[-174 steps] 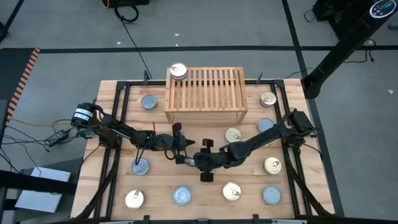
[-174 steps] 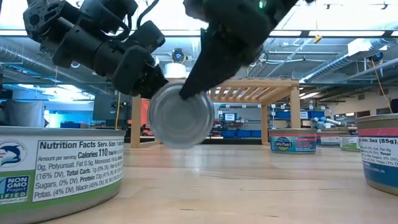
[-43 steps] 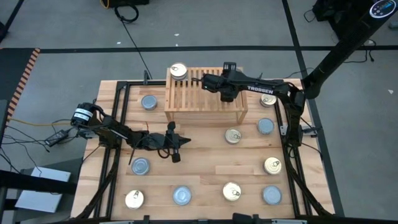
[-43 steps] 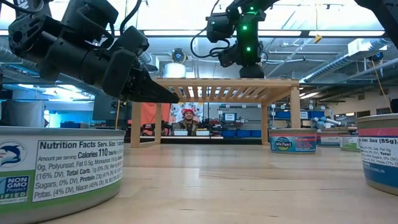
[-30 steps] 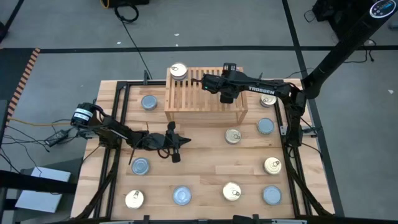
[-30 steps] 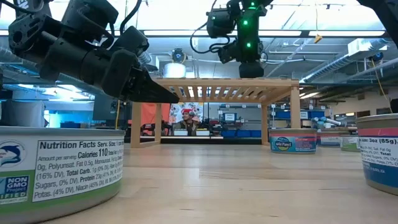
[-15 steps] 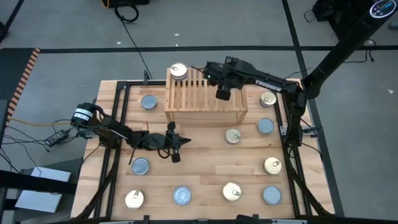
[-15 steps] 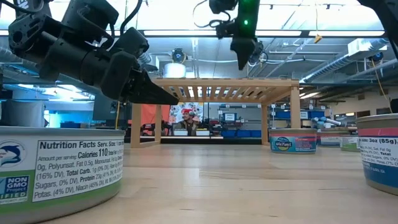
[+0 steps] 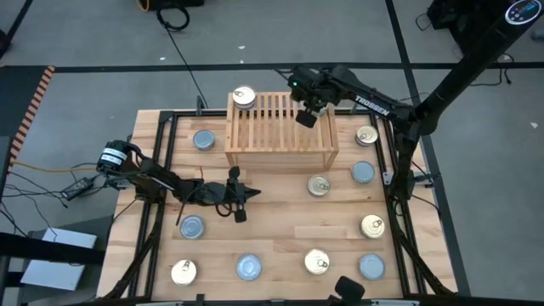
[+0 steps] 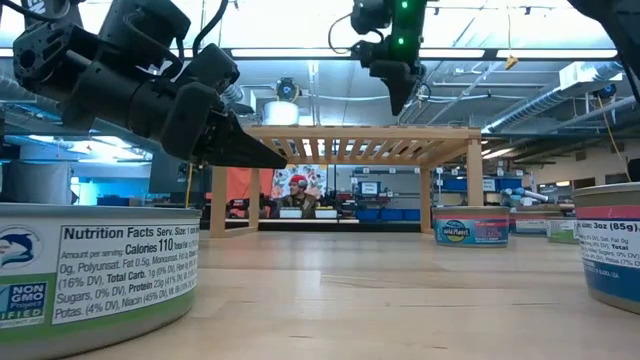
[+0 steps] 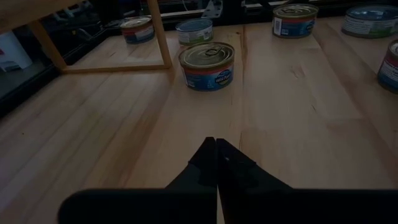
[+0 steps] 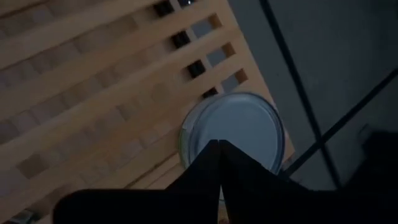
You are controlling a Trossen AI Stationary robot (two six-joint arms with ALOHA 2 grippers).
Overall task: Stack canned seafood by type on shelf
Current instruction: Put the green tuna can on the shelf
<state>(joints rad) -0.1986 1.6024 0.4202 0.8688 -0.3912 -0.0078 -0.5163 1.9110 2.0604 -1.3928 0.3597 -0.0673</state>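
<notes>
Right end effector [image 9: 306, 116]: you have it raised above the far right part of the shelf, fingers pinched together with nothing between them; the wrist view looks down past them at a silver-topped tin.
Left end effector [image 9: 240, 195]: yours waits low over the worktop, left of centre and near of the shelf, fingers closed and empty.
Shelf [image 9: 280, 144]: the slatted wooden rack stands at the far middle of the worktop.
Silver-topped tin [image 12: 239, 134]: it sits on the slats at a far corner of the shelf top, directly under the right end effector, so the high view shows only part of it.
Gold-topped tin [image 9: 244, 98]: it rests on the far left corner of the shelf top, well apart from the silver one.
Tins on the worktop, left: one silver-topped tin [image 9: 203, 139] lies just left of the shelf, another [image 9: 192, 227] nearer you.
Tins on the worktop, right: a gold tin [image 9: 318, 185] lies just near of the shelf's right end, with a silver one [image 9: 363, 172] beside it.
Near row: gold and silver tins alternate along the near edge.
Worktop [image 9: 280, 229]: light planks.
</notes>
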